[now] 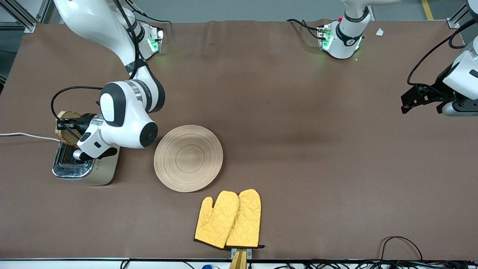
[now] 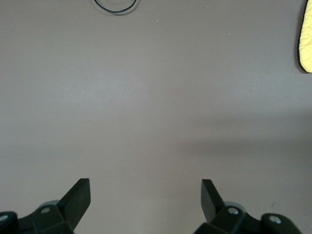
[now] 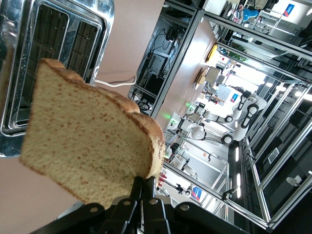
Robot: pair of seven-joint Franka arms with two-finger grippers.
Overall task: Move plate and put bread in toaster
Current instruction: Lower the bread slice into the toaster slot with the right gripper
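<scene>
White glossy arm shells, black joint bands, black cables, green base lights.

We're in a robotics lab, not a kitchen. Two white Franka arms are bolted straight to a table covered in brown matting, their bases lit green along its far edge. Aluminium extrusion framing sits at the far corners, with loose cables trailing off the near edge. The household items are just props: toaster, wooden plate, yellow oven mitts. In the right wrist view we see more of the room: rows of aluminium-frame cells, each with more white arms at workstations, plus strip lighting.
</scene>
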